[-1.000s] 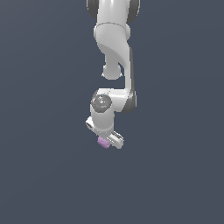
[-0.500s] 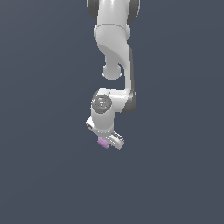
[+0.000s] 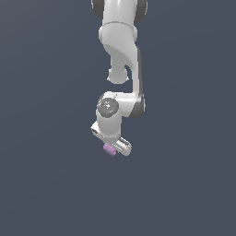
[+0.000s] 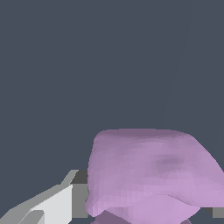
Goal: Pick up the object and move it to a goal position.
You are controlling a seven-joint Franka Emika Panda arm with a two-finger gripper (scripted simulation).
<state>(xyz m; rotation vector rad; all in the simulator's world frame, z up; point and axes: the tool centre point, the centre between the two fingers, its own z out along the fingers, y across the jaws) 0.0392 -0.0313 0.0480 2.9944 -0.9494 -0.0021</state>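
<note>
The object [image 3: 109,149] is a small lilac-purple lump. It sits just under the white hand of the arm in the exterior view, below the middle of the picture. My gripper [image 3: 111,148] is shut on it, and its fingers are mostly hidden behind the hand there. In the wrist view the object [image 4: 148,170] fills the lower part of the picture. One white finger [image 4: 57,204] with a grey pad presses against its side, and a sliver of the other finger shows at the opposite edge. The goal position is not marked in either view.
The white arm [image 3: 120,50] comes down from the top of the exterior view. Everything around it is a plain dark grey-blue ground [image 3: 46,175] with no other objects or edges showing.
</note>
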